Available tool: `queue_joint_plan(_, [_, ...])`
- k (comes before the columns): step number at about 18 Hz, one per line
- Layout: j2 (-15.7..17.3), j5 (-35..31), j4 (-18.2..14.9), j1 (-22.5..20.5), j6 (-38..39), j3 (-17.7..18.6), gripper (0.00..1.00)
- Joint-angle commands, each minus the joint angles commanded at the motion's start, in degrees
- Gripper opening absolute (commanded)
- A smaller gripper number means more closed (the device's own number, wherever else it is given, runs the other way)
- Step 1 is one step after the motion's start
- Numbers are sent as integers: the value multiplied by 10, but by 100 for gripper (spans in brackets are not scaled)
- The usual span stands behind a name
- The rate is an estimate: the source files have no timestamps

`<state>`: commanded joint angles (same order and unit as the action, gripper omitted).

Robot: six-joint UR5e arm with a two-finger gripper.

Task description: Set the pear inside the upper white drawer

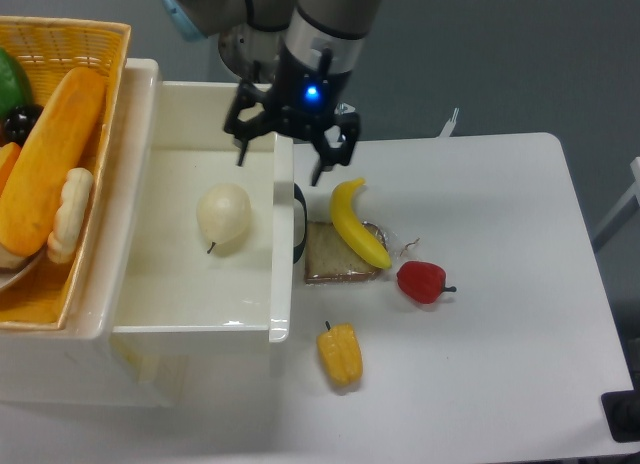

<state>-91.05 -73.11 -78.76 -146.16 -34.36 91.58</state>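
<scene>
The pear [224, 215] lies inside the upper white drawer [180, 299], stem toward the near side, down-left of the empty, wide-spread hand [292, 152] hovering above the drawer's right wall.

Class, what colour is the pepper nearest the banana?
Red, clearest in the fixed camera view.

Arm overhead — fingers [243, 154] spread, empty

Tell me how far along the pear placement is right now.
Done: the pear lies on the floor of the upper white drawer, untouched. In hand: nothing; the gripper is open and empty above the drawer's right wall. Left: apparently only retreating; the banana isn't part of this.
</scene>
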Motion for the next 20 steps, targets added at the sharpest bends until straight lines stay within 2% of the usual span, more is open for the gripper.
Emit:
queue_joint_plan(5, [-19, -66, 2, 0, -61, -15, 100])
queue_joint_plan(8, [-26, -69, 6, 0, -79, -18, 100])
queue_joint_plan(13, [-42, -104, 10, 1, -189, -25, 100])
queue_joint_plan(20, [-55, -115, 22, 1, -198, -25, 100])
